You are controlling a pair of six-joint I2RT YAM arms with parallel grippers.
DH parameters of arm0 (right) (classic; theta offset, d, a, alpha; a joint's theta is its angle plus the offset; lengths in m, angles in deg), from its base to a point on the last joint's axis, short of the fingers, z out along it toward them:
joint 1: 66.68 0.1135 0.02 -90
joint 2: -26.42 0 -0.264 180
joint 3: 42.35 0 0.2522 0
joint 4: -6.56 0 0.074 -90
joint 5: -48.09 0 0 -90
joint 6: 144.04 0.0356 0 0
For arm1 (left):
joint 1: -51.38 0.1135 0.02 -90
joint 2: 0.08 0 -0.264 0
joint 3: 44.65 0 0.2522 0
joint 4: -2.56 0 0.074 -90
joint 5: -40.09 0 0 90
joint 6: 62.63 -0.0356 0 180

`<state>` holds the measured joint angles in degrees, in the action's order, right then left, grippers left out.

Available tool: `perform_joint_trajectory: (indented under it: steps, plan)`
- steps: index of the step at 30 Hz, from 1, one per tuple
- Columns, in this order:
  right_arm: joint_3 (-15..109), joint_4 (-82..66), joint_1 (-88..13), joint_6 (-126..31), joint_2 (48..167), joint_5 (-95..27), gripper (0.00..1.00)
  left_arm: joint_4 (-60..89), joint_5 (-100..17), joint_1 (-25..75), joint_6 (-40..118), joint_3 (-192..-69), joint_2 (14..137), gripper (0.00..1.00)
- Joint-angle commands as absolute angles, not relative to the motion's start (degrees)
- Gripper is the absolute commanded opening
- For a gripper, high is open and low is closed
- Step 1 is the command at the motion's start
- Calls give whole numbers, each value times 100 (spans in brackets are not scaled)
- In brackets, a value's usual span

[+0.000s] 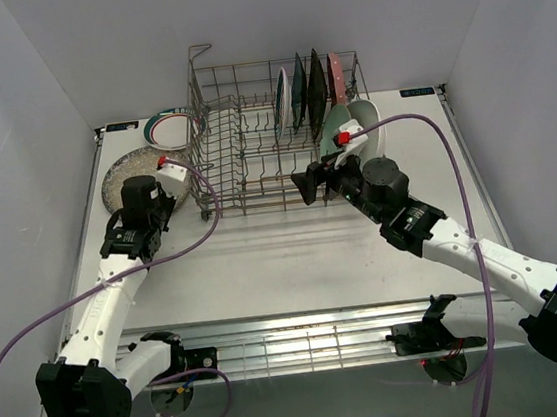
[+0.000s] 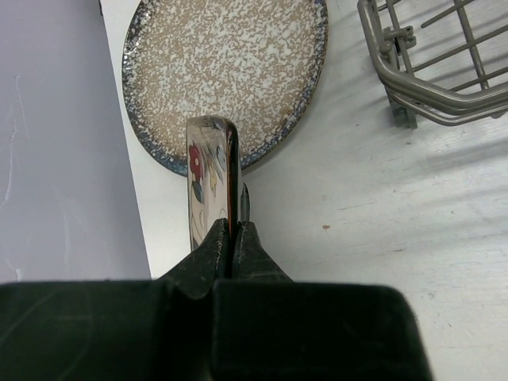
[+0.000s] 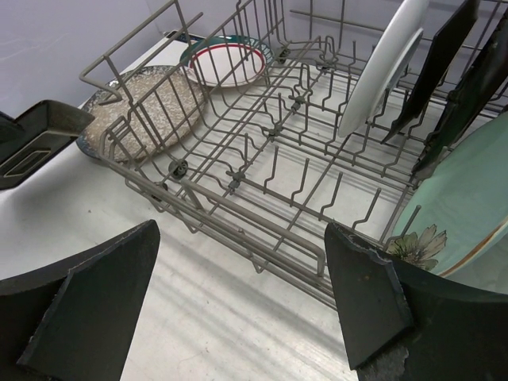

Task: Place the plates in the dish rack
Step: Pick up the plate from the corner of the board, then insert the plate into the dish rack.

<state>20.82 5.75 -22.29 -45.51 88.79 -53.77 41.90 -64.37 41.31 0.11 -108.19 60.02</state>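
the claw [image 3: 242, 305] gapes wide before the dish rack [image 3: 238, 186], a white plate [image 3: 381, 67] upright between its tines.

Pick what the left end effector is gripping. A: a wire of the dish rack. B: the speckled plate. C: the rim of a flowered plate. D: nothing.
C: in the left wrist view the left end effector is shut on the rim of a flowered plate, with the speckled plate lying flat beyond it.
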Motion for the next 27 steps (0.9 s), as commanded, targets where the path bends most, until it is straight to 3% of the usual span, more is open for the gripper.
perform_joint_trajectory:
  steps: [1,27]
  plan:
    - [2388,703,-2238,-4648,8926,-5080,90,4005,-6494,4127,-163,-11422,5670,0]
    - [2371,949,-2229,-4789,9075,-4763,90,4243,-6257,4127,21,-13345,5740,0]
